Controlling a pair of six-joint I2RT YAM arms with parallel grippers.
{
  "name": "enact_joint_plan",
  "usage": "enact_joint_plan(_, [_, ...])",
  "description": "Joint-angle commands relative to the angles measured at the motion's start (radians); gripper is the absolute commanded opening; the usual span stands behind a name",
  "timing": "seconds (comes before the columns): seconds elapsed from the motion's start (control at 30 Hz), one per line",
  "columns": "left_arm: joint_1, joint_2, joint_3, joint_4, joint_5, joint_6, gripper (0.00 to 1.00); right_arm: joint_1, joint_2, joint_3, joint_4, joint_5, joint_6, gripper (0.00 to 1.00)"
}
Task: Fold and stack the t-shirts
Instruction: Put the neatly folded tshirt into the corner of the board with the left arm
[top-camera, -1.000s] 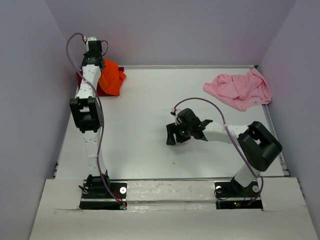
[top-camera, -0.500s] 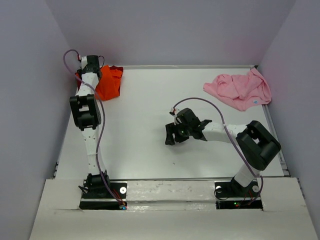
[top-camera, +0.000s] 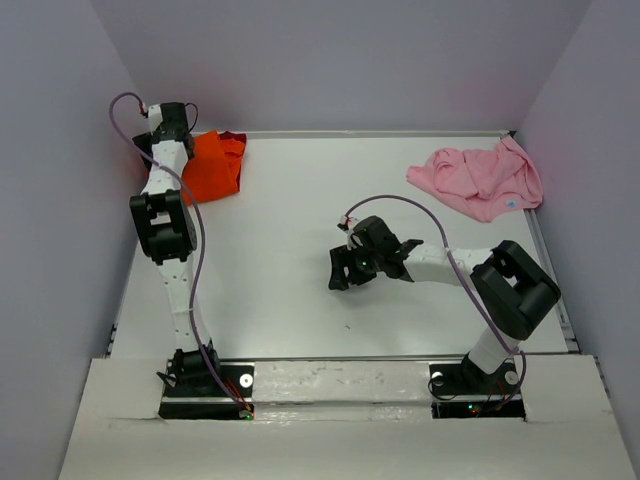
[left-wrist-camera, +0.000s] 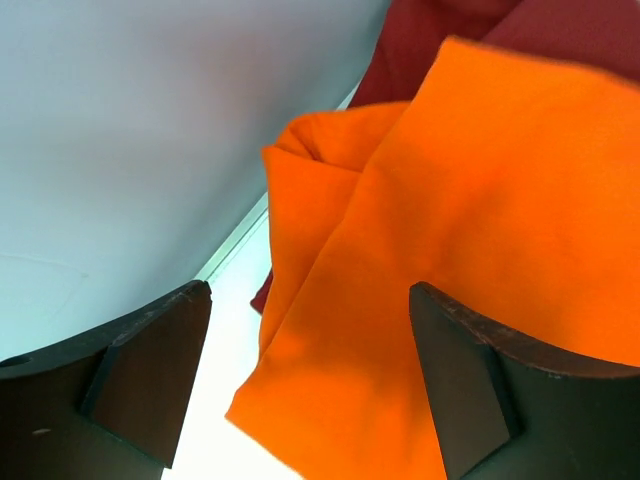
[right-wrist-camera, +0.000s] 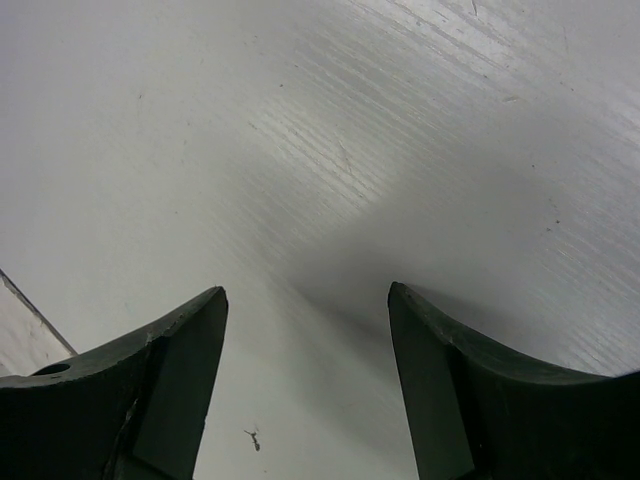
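The orange t-shirt lies bunched in the table's far left corner. In the left wrist view it rests on the maroon t-shirt, of which only an edge shows. My left gripper hangs open just above the orange cloth, holding nothing; in the top view it sits by the shirt's left edge. The pink t-shirt lies crumpled at the far right. My right gripper stands open low over the bare middle of the table, with nothing between its fingers.
The white table is boxed in by pale walls. The left wall stands close beside the left arm and the back wall just behind the orange shirt. A cable loops over the right arm.
My left gripper has opened and let go of the orange t-shirt while sinking and moving left. The shirt has shifted left and settled. The right arm has barely moved.
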Motion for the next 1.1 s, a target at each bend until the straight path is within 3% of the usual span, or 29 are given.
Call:
enact_joint_plan(0.0, [-0.015, -0.266, 0.007, 0.023, 0.048, -0.02, 0.93, 0.008, 0.025, -0.024, -0.073, 0.015, -0.014, 0.72])
enact_joint_plan(0.27, [-0.146, -0.546, -0.137, 0.098, 0.226, -0.009, 0.93, 0.008, -0.007, -0.035, -0.065, 0.029, -0.01, 0.72])
enact_joint_plan(0.4, [-0.326, -0.709, -0.287, 0.171, 0.269, 0.026, 0.93, 0.008, -0.024, -0.038, -0.063, 0.036, -0.01, 0.72])
enact_joint_plan(0.5, [-0.394, -0.789, -0.401, 0.213, 0.35, 0.013, 0.93, 0.008, -0.03, -0.038, -0.065, 0.042, -0.01, 0.72])
enact_joint_plan(0.73, [-0.468, -1.066, -1.028, 0.538, 0.549, -0.113, 0.93, 0.008, -0.051, -0.024, -0.074, 0.078, -0.004, 0.72])
enact_joint_plan(0.87, [-0.567, -1.096, -1.163, 0.561, 0.476, -0.028, 0.93, 0.008, -0.084, -0.014, -0.077, 0.13, 0.006, 0.72])
enact_joint_plan(1.0, [-0.722, -1.019, -1.057, 0.394, 0.317, 0.06, 0.93, 0.008, -0.133, 0.032, -0.093, 0.26, 0.004, 0.73])
enact_joint_plan(1.07, [-0.733, -1.011, -1.07, 0.4, 0.301, 0.059, 0.93, 0.008, -0.131, 0.066, -0.105, 0.325, -0.008, 0.75])
